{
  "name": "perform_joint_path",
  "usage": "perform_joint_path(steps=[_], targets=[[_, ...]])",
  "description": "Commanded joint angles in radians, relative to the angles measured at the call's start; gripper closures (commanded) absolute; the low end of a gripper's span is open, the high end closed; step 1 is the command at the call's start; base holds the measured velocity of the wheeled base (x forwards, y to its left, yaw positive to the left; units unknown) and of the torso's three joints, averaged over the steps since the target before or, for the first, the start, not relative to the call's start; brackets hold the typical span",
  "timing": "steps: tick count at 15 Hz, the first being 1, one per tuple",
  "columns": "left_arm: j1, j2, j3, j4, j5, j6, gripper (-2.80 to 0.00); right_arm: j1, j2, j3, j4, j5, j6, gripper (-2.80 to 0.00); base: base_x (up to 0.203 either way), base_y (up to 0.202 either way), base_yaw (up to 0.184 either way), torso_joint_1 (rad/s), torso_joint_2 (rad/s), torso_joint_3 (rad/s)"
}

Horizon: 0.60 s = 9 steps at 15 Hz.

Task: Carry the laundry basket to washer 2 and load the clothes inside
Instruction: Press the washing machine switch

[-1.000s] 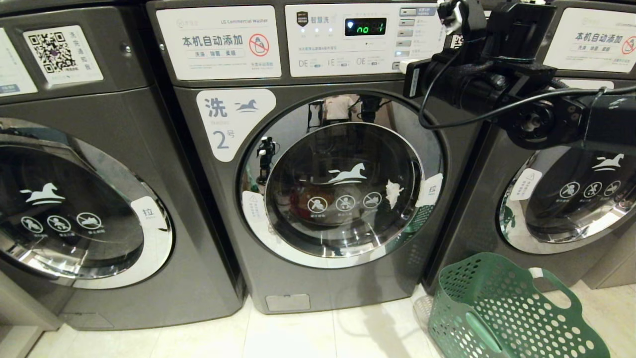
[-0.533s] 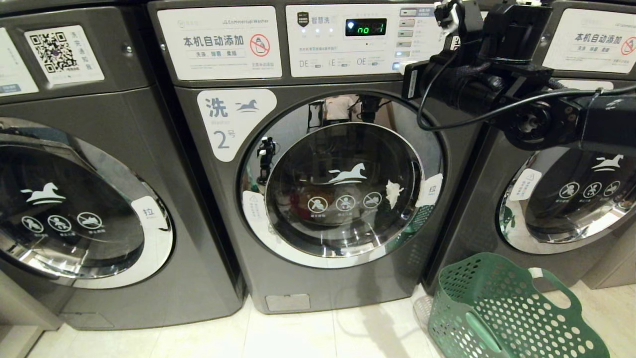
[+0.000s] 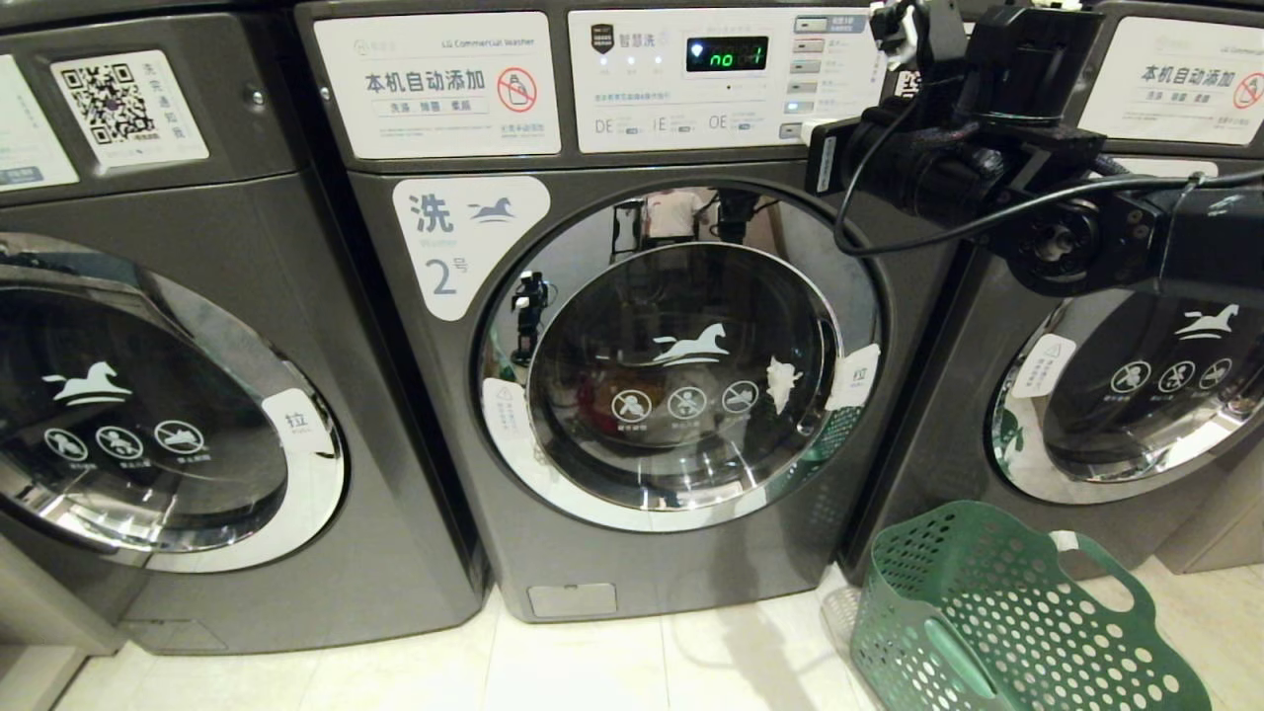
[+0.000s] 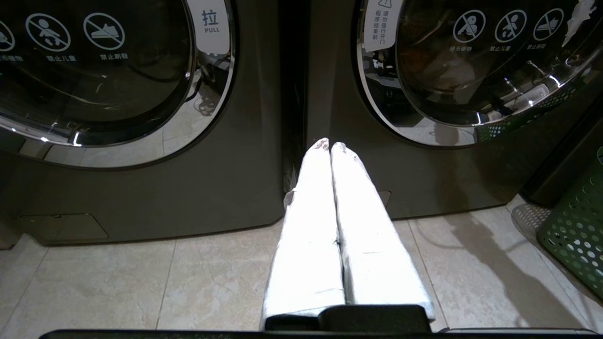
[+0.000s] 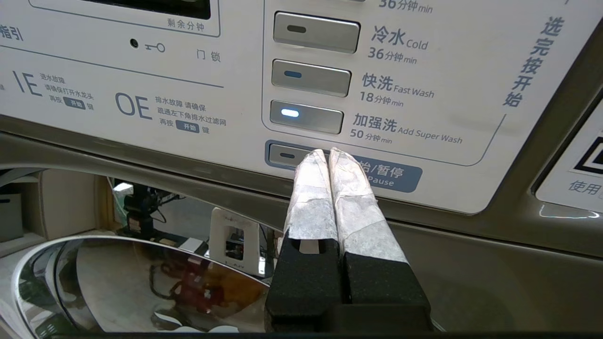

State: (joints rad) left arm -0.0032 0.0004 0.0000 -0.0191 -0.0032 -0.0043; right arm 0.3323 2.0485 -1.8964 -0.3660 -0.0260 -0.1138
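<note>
- On the far left of the head view stands a neighbouring washer (image 3: pixel 168 395), its numeral label cut off, so which machine it is cannot be read.
- Low between the two washers, in the left wrist view, the left tool (image 4: pixel 330 147) hangs with its wrapped fingers pressed together, holding nothing.
- In the middle, washer 2 (image 3: pixel 652 326) has its round door closed and its display lit; dim reddish and orange shapes behind the glass look like the clothes, though reflections blur them.
- At its control panel, the right tool (image 5: pixel 327 153), fingers pinched together and empty, rests its tips at the start/pause button (image 5: pixel 282 154); loading looks finished, and starting the cycle seems the only step left. Actual contact is hard to confirm.
- On the floor at the right sits the laundry basket (image 3: pixel 997 612), apparently empty, partly cropped.
</note>
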Motion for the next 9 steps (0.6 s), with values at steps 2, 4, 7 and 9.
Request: perform_joint_path(steps=[2,4,7,9], targets=[[0.0,-0.002,0.008,-0.001,0.0,0.0,0.0,0.002,0.007,-0.001,-0.002,-0.002,-0.001,0.0,0.0,0.0,0.0,0.0,0.0,0.0],[0.0,-0.002,0.008,-0.001,0.0,0.0,0.0,0.002,0.013,-0.005,-0.004,0.001,-0.028,0.0,0.0,0.0,0.0,0.0,0.0,0.0],[0.0,-0.002,0.008,-0.001,0.0,0.0,0.0,0.007,0.032,-0.038,-0.002,0.0,-0.033,0.0,0.0,0.0,0.0,0.0,0.0,0.0],[0.0,-0.002,0.008,-0.001,0.0,0.0,0.0,0.016,0.032,-0.036,-0.002,0.003,-0.03,0.0,0.0,0.0,0.0,0.0,0.0,0.0]])
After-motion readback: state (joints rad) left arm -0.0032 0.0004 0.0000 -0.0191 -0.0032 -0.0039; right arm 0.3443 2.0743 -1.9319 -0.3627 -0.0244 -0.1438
